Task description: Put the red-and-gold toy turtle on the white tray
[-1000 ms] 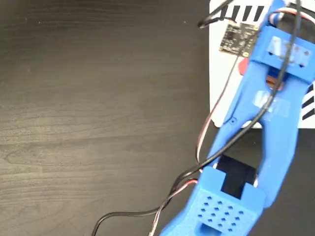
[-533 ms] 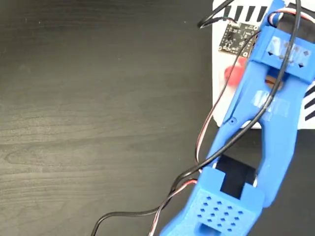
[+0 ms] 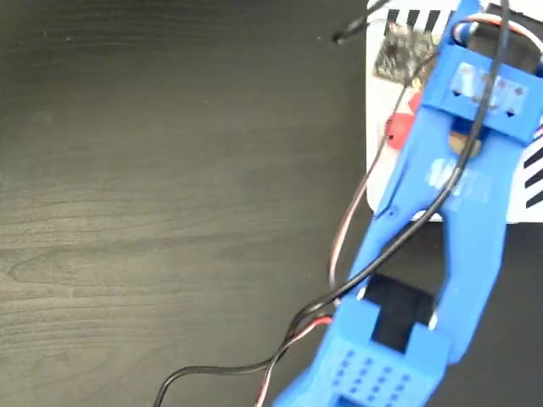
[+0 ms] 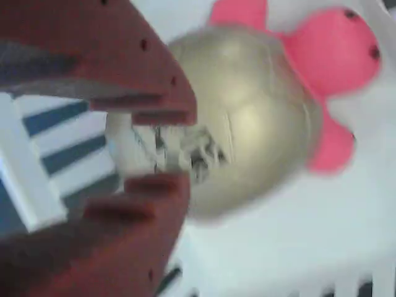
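In the wrist view the toy turtle (image 4: 247,117) fills the frame, with its gold shell, black mark and coral-pink head and legs. It lies on the white tray (image 4: 278,247). My gripper (image 4: 173,151) is open, its red fingers (image 4: 124,68) apart at the shell's left edge, not clamping it. In the fixed view a red bit of the turtle (image 3: 395,131) shows beside the blue arm (image 3: 441,212), which hides the gripper. The tray (image 3: 382,174) sits at the top right.
A dark wood table (image 3: 170,212) spreads over the left and middle of the fixed view. Black and red cables (image 3: 339,246) trail from the arm toward the bottom edge. Black diagonal stripes (image 3: 530,178) mark the tray's edges.
The turtle's red part has come out to the left of the arm over the tray. The arm has shifted slightly up and left, and the picture is blurred.
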{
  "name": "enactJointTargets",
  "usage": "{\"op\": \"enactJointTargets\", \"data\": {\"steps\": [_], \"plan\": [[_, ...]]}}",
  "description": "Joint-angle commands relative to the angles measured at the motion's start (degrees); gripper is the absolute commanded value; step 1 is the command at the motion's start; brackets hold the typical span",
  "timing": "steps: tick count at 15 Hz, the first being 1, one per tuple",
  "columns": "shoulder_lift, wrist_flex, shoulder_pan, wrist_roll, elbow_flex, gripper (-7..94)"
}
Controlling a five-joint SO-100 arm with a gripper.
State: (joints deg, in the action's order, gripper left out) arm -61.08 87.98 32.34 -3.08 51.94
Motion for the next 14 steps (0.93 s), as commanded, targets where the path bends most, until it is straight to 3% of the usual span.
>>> {"op": "enactJointTargets", "data": {"steps": [1, 6, 10, 14], "plan": [[-10.99, -3.69, -0.97, 0.79, -0.7, 0], [-39.46, -27.6, -10.11, 2.81, 21.88, 0], [-66.36, -30.15, -24.52, 3.43, 45.53, 0], [-97.21, -33.66, -32.17, 0.88, 84.81, 0]]}}
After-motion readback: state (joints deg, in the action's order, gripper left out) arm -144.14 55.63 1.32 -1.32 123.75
